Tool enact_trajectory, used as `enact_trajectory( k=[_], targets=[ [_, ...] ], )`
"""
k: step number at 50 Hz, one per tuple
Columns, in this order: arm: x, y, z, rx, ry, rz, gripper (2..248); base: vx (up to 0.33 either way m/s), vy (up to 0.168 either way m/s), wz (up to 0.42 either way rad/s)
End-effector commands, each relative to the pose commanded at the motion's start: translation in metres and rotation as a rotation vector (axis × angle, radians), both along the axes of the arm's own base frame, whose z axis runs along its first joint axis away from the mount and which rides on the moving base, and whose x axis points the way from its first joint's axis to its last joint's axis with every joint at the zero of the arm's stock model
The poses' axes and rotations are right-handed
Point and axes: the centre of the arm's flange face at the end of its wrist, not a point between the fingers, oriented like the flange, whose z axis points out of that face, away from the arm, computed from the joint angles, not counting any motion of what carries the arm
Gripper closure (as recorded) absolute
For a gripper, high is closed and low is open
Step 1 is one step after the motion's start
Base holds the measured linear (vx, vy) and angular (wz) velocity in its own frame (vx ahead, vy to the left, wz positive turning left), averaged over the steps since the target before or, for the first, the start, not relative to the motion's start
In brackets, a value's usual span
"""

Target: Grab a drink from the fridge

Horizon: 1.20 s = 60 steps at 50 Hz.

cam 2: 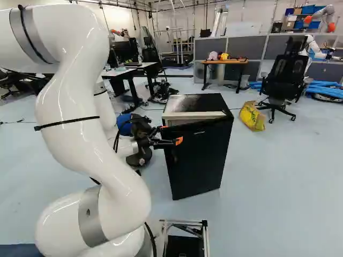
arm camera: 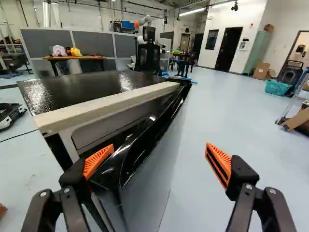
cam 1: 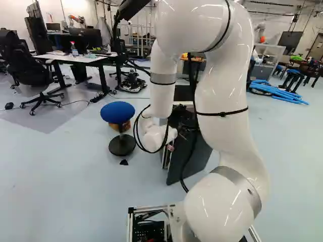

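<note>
Orange-padded black gripper (arm camera: 160, 146), fingers spread, astride free edge of glossy black fridge door (arm camera: 145, 151), ajar. Door-opening step; next, swing wider.

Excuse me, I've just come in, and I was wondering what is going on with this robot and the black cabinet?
The white arm seems to be opening the small black fridge to fetch a drink. The fridge door is already ajar, and the gripper is at its free edge. Its fingers are spread wide, one by the gap behind the door and the other well out past its front, so nothing is gripped and no drink is held.
</note>
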Motion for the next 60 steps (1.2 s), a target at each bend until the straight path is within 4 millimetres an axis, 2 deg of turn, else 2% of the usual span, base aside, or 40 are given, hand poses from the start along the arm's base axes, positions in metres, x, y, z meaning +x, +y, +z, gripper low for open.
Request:
enact_trajectory(
  k=[60],
  targets=[
    [-0.098,-0.030,0.003,-0.089,0.084,-0.260,3,0.000,0.000,0.000]
  ],
)
